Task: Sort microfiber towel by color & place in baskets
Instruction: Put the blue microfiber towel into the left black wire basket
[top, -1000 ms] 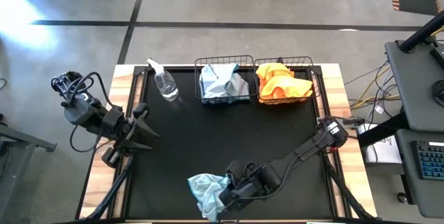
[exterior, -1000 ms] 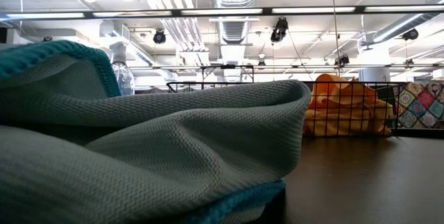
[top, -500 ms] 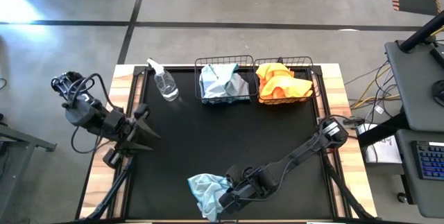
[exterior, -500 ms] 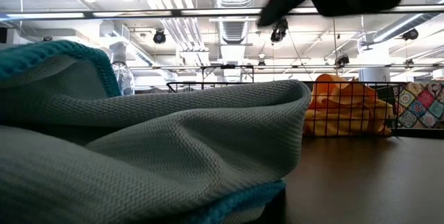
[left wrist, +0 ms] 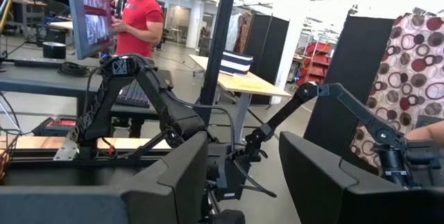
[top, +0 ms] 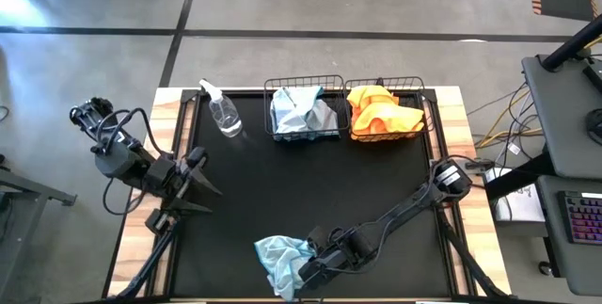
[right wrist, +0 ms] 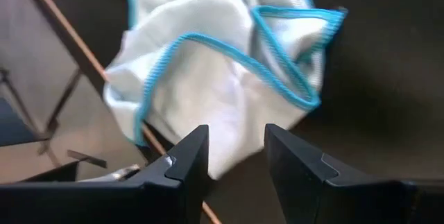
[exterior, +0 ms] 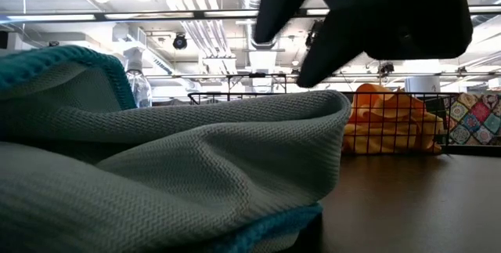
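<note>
Our right gripper [top: 303, 274] sits low at the near edge of the black table top [top: 282, 182], its two dark fingers [right wrist: 182, 165] parted and holding nothing. In the right wrist view the gap between them shows the crumpled pale blue-grey microfiber towel with a bright teal hem [right wrist: 222, 78] lying just ahead of the tips, not yet gripped. From above, that same towel [top: 277, 259] lies loose at the table's near edge, just beside the gripper on its left. In the low view it fills most of the foreground [exterior: 172, 175], with the right arm's dark body [exterior: 376, 18] hanging above it.

At the far edge stand two small rectangular black wire-mesh baskets side by side, touching. The left basket [top: 270, 88] holds pale blue-grey towels [top: 301, 111]; the right basket [top: 426, 97] holds bright orange towels [top: 381, 116]. A clear plastic spray bottle [top: 223, 111] stands just beside the left basket, toward the table's far left corner.

Our left gripper [top: 193, 184] waits at the table's left edge, well apart from the towel, its fingers [left wrist: 173, 182] spread wide and empty. Beyond them the left wrist view looks into the room, where a person in a red shirt [left wrist: 137, 23] stands at a screen.
</note>
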Robot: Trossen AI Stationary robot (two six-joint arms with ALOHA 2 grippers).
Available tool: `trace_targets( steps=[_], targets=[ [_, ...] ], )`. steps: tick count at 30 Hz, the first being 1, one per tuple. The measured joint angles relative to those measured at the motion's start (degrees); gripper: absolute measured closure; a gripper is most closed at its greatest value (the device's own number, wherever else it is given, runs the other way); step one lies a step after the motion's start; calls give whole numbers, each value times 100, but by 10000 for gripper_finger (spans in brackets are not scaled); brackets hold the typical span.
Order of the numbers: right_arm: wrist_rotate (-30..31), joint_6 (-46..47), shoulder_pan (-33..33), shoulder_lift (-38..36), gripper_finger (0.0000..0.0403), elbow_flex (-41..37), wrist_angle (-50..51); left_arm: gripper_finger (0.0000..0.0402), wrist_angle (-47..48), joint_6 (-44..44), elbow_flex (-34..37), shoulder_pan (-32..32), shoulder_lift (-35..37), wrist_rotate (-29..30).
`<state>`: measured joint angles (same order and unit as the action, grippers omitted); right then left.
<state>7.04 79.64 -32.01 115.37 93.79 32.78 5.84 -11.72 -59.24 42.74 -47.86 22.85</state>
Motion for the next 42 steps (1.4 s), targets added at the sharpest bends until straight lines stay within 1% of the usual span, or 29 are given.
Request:
trace_targets(
  steps=[4, 13, 17, 21, 25, 29, 38, 42],
  targets=[
    [-1, 42, 0, 0, 268, -187, -404, 237, -4, -15, 0, 0, -28, 0],
    [19, 73, 0, 14, 268, -226, -447, 237, -34, -84, 0, 0, -28, 0],
    [-5, 87, 2, 200, 268, -226, -520, 237, -35, -84, 0, 0, -28, 0],
    [-262, 195, 4, 563, 268, -230, -987, 237, -58, -84, 0, 0, -28, 1],
    [-696, 235, 7, 868, 268, -224, -1765, 237, -83, -86, 0, 0, -28, 2],
    [-746, 289, 4, 1017, 268, -219, -2317, 237, -83, -86, 0, -2, -28, 2],
    [-714, 184, 4, 1027, 269, -219, -2346, 237, -80, -147, 0, -2, -30, 2],
    [-707, 152, 2, 1032, 282, -219, -2328, 237, -88, -193, 0, -2, -42, 4]
  ],
)
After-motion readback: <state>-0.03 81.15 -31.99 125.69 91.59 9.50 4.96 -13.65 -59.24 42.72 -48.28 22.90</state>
